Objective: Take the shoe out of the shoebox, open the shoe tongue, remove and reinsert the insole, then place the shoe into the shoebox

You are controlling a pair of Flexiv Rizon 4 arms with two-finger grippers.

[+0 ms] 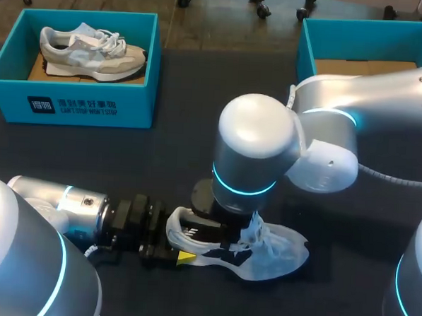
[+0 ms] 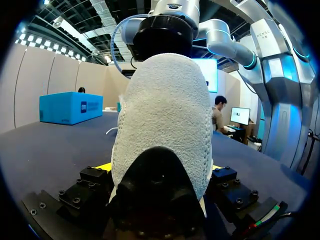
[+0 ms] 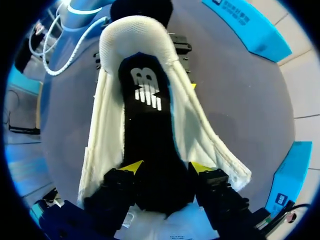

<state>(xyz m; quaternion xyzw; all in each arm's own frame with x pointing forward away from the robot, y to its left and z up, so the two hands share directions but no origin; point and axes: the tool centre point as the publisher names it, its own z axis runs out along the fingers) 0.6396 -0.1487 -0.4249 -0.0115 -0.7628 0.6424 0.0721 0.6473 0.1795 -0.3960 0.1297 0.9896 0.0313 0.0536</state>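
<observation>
The left box (image 1: pixel 86 105) stands at the far side of the table (image 1: pixel 175 163), well apart from both grippers. A grey-and-white shoe (image 1: pixel 89 52) sits upright inside it.

The left gripper (image 1: pixel 178 238) lies low over the table. Its fingers (image 2: pixel 85 187) stand moderately apart, one on each side of the white shoe (image 1: pixel 273 253), and clamp its heel between them. The heel's knit back rises upright just ahead of the fingers, and the toe points away from them.

The shoe rests on the table, out of both boxes. Its black insole (image 3: pixel 147 130) lies inside and runs from the heel toward the right gripper (image 3: pixel 165 167).

The right gripper comes down from above into the shoe's opening. Its fingers (image 3: pixel 119 192) are set narrow, with the near end of the insole pinched between the yellow tips. The shoe's white side walls spread outward on both sides of the fingers.

The right box (image 1: pixel 366 32) stands at the far side, well apart from the fingers.
</observation>
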